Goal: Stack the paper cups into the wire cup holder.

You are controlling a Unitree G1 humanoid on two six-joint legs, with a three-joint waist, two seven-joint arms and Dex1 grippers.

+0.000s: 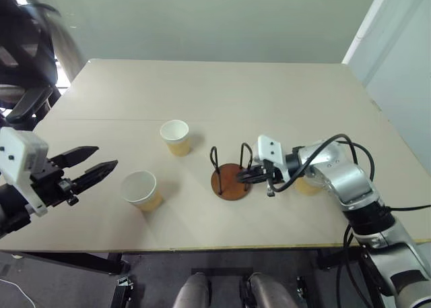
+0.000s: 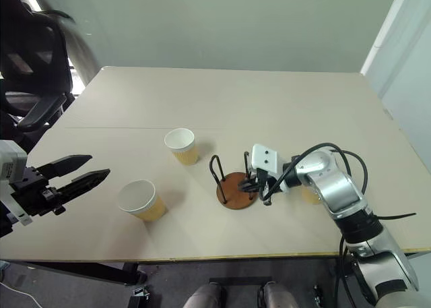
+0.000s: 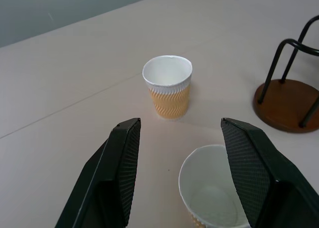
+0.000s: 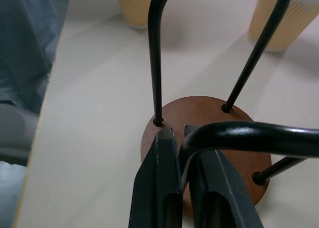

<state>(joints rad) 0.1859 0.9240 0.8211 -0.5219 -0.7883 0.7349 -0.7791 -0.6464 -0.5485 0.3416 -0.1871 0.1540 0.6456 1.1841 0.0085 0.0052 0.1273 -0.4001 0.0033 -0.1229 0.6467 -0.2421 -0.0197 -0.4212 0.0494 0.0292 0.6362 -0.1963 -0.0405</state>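
Note:
Two paper cups stand upright on the table, one (image 1: pixel 175 137) mid-table and one (image 1: pixel 141 189) nearer the front. A third paper cup (image 1: pixel 308 185) is mostly hidden behind my right arm. The wire cup holder (image 1: pixel 230 180), a brown disc with two black wire loops, stands empty between them. My right gripper (image 1: pixel 246 176) reaches in from the right and is shut on the near wire loop (image 4: pixel 234 133), its fingertips (image 4: pixel 164 153) just over the disc. My left gripper (image 1: pixel 91 168) hovers open left of the front cup (image 3: pixel 212 193), pointing toward it.
The beige table (image 1: pixel 222 92) has its front edge close below the holder and cups. A black chair (image 1: pixel 27 52) stands off the far left corner. A pale wall panel (image 1: pixel 397 45) rises at the right.

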